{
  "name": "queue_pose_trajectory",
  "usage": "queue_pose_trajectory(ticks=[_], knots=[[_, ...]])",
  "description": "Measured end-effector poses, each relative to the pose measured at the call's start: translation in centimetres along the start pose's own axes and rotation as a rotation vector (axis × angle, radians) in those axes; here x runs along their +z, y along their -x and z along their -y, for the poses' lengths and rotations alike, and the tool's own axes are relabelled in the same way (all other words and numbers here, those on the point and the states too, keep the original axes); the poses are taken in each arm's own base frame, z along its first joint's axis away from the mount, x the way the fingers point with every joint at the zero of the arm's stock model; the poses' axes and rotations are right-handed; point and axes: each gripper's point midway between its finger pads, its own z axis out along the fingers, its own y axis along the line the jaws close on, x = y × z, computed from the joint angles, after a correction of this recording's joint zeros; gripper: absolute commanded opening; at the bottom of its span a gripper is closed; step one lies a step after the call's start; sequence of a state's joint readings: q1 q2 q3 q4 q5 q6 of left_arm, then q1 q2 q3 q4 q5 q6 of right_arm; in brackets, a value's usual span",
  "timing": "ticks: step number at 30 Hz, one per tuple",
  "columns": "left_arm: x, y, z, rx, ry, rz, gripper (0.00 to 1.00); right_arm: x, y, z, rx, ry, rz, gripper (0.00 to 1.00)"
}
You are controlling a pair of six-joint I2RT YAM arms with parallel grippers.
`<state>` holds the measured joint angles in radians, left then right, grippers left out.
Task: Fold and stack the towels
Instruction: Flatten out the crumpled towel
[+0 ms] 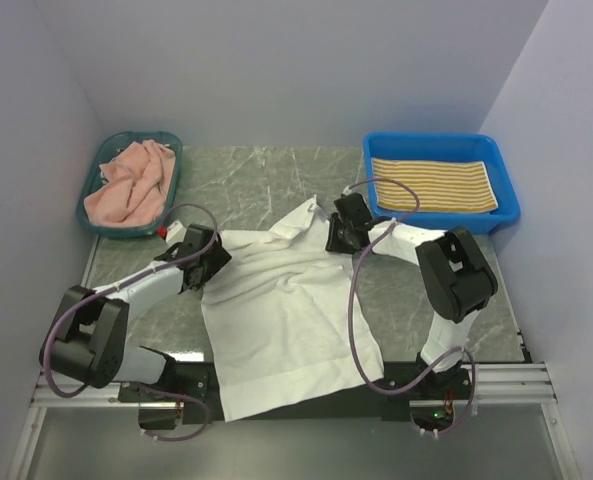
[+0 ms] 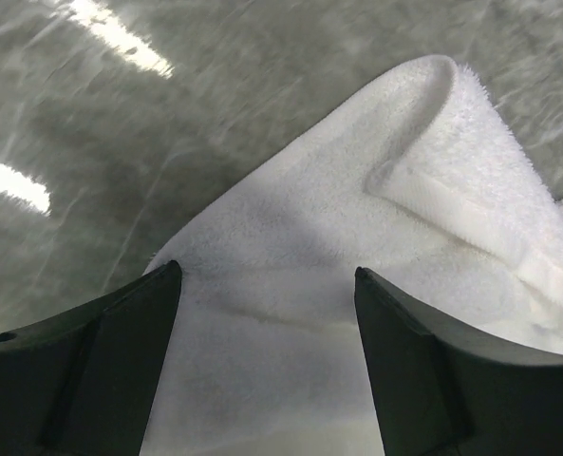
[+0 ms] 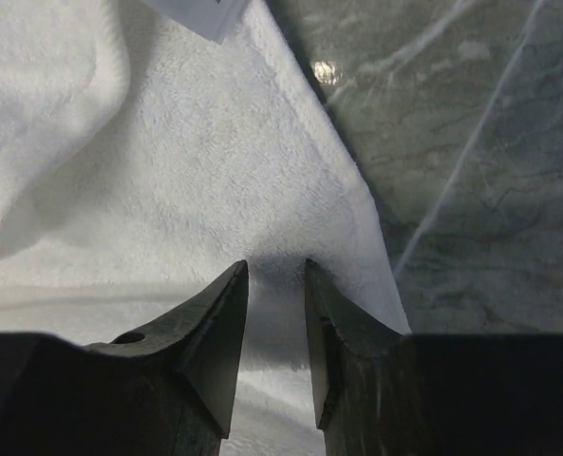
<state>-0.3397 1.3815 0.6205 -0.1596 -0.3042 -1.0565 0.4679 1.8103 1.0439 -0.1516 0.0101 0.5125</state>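
From above, a plain white towel [image 1: 281, 320] lies spread over the middle of the grey-green marble table [image 1: 276, 170]. Its near end hangs over the table's near edge, between the two arm bases. The left gripper [image 1: 204, 262] sits at the towel's far left corner, and the right gripper [image 1: 339, 236] at its far right side, where a point of cloth pokes out toward the far end. At the far left, a salmon pink towel [image 1: 131, 185] lies crumpled in a teal basket [image 1: 126, 137]. At the far right, a folded yellow-and-white striped towel [image 1: 433, 185] lies flat in a blue bin [image 1: 436, 145], well apart from the white one.

At the left wrist, the left gripper [image 2: 267, 285] has its two dark fingers [image 2: 110, 351] spread wide. White towel [image 2: 338, 285] fills the space between them, and neither finger visibly presses it. Past the tips the cloth's corner is rolled over on itself into a soft fold, with bare marble [image 2: 120, 142] beyond it.

At the right wrist, the right gripper [image 3: 272, 280] has its fingers [image 3: 215, 332] only a narrow gap apart, tips down at the white towel [image 3: 196, 171] just inside its hemmed edge. Flat, shadowed cloth shows through the gap. A white tag [image 3: 200, 14] shows at the towel's far end, and marble [image 3: 471, 171] lies to the right.
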Motion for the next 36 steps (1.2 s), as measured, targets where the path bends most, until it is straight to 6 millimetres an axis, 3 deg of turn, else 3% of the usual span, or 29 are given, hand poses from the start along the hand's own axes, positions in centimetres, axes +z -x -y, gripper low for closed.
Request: queue_pose_trajectory(ticks=[4,6,11,14,24,36], knots=[[-1.4,-0.1,-1.3,0.001,0.047,-0.02,0.82,-0.6,-0.4,0.0,-0.009,0.008,-0.006,0.39],[-2.0,0.6,-0.9,0.0,0.053,-0.015,0.82,-1.3,-0.3,-0.2,-0.02,0.014,-0.004,0.4],[-2.7,4.1,3.6,-0.022,0.004,0.043,0.78,-3.4,1.7,-1.4,-0.036,0.055,0.06,0.45],[-1.6,5.0,5.7,-0.025,-0.019,0.051,0.77,-4.3,2.4,-2.1,-0.038,0.089,0.084,0.54],[3.8,2.1,5.0,0.057,0.08,-0.059,0.67,-4.3,1.7,-2.9,-0.046,0.143,0.069,0.57],[4.5,1.8,6.3,0.06,0.033,-0.084,0.56,-4.4,1.7,-3.3,-0.06,0.172,0.07,0.56]])
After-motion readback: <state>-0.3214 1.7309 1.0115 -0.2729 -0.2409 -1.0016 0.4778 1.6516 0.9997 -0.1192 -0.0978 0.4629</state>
